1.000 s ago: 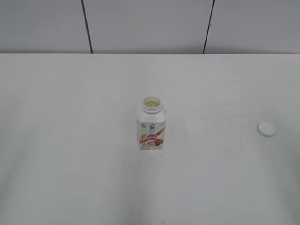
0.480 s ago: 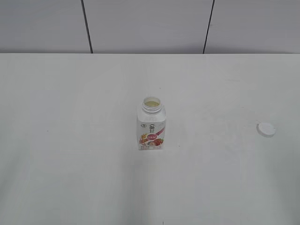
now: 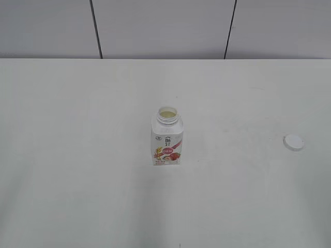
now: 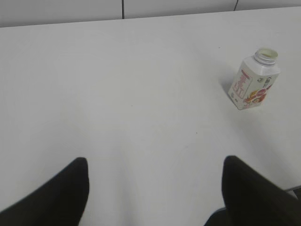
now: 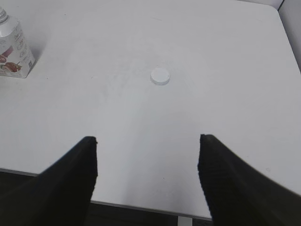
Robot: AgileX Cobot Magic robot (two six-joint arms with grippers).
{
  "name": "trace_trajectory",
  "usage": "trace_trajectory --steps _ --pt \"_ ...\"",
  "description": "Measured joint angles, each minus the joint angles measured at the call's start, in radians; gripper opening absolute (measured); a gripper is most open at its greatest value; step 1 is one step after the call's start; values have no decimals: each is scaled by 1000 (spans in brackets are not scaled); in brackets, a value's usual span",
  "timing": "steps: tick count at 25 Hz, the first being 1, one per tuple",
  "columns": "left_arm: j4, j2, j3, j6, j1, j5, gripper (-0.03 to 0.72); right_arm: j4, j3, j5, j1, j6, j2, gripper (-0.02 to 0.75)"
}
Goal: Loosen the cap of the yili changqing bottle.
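Observation:
The yili changqing bottle (image 3: pixel 167 138) stands upright in the middle of the white table, its neck open with pale liquid showing. It also shows in the left wrist view (image 4: pixel 254 79) and at the left edge of the right wrist view (image 5: pixel 13 46). The white cap (image 3: pixel 294 142) lies flat on the table to the bottle's right, apart from it; it shows in the right wrist view (image 5: pixel 160 76). My left gripper (image 4: pixel 154 167) is open and empty, well back from the bottle. My right gripper (image 5: pixel 148 146) is open and empty, over the table's near edge, short of the cap. Neither gripper shows in the exterior view.
The white table (image 3: pixel 77 129) runs to a grey panelled wall (image 3: pixel 160 26) at the back. Its near edge (image 5: pixel 141 207) and right edge (image 5: pixel 288 42) show in the right wrist view.
The bottle and the cap have stayed where they were. A faint shadow near the front of the table has faded.

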Motion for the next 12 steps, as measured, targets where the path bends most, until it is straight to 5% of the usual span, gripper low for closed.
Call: trace_trajectory --steps 12 --pt "-32 -2 2 0 34 0 531 2 0 0 0 3 0 535"
